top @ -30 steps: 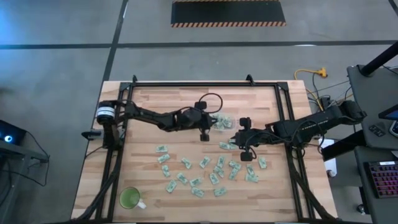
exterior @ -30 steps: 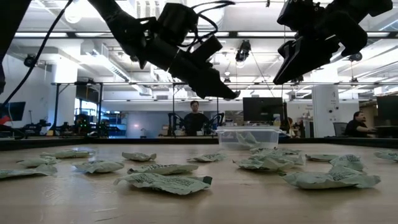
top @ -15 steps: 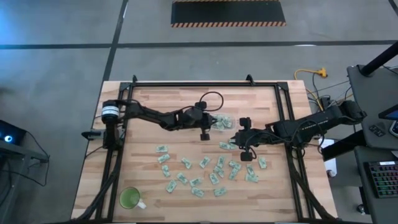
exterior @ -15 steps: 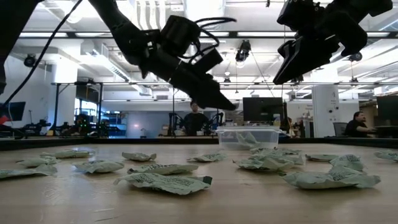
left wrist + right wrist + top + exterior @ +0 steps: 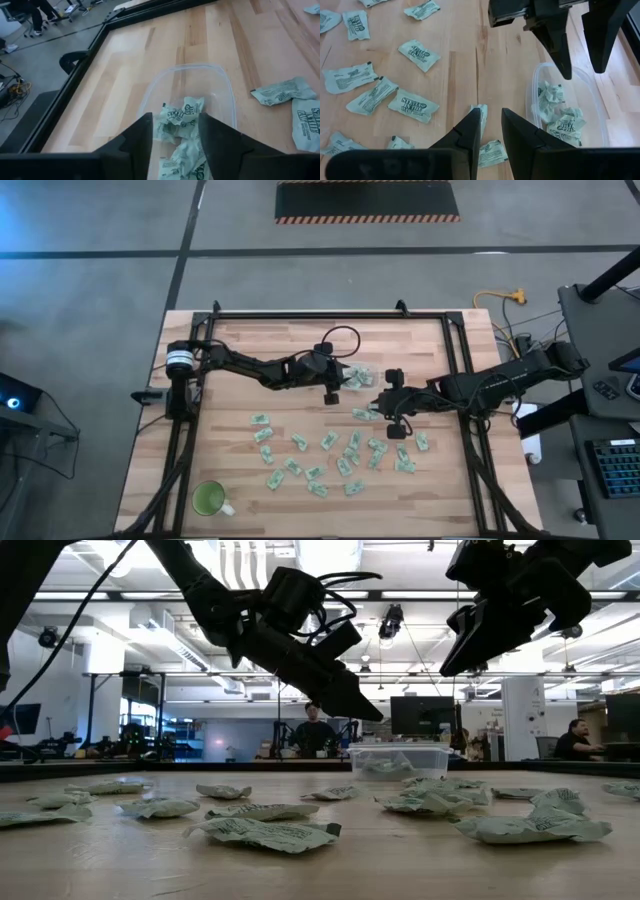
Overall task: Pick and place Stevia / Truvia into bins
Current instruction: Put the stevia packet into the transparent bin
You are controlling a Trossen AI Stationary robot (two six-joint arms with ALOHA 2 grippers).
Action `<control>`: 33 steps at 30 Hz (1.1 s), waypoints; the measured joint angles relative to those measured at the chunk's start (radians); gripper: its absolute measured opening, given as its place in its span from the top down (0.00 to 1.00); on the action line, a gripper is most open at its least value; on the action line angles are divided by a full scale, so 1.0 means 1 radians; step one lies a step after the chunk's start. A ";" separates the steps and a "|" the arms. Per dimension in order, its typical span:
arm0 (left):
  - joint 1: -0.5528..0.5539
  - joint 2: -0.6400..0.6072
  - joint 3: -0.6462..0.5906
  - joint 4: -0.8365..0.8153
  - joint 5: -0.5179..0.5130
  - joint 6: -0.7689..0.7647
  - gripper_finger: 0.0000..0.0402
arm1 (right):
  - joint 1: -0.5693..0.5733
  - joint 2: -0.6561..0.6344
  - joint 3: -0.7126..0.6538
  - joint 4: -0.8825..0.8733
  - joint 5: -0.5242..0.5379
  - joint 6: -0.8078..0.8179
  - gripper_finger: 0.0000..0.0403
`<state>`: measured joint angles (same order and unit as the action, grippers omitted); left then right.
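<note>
Pale green and white Stevia sachets (image 5: 330,448) lie flat and scattered over the near half of the wooden table. Several more sit crumpled in the clear bin (image 5: 354,376), (image 5: 222,87), which stands mid-table. My left gripper (image 5: 175,122), (image 5: 368,708) hangs open just above the bin's near end, with the binned sachets (image 5: 184,112) showing through its gap. My right gripper (image 5: 490,117), (image 5: 381,402) hovers open to the right of the bin, above the table. A sachet shows between its fingers, and another lies just beyond its tips.
A green cup with a handle (image 5: 211,498) stands at the table's near left corner. A black frame (image 5: 330,314) rims the table. Bare wood lies along the far side and at the left. People and desks show in the room beyond the table.
My left gripper has sunk a little toward the bin and its fingers have parted. My right arm has kept still.
</note>
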<state>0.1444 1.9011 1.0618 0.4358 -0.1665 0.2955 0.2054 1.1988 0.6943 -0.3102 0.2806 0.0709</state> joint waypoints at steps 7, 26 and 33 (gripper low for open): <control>-0.024 -0.077 0.000 -0.112 -0.001 -0.003 0.58 | 0.000 0.000 -0.020 -0.054 -0.119 0.085 0.83; -0.270 -0.494 -0.055 -0.800 0.007 -0.160 0.59 | 0.155 -0.001 -0.028 -0.437 -0.306 0.571 0.83; -0.321 -0.562 -0.127 -0.813 0.008 -0.190 0.59 | 0.254 -0.001 -0.035 -0.571 -0.318 0.788 0.83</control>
<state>-0.1769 1.3387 0.9353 -0.3771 -0.1589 0.1057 0.4596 1.1976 0.6592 -0.8813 -0.0371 0.8593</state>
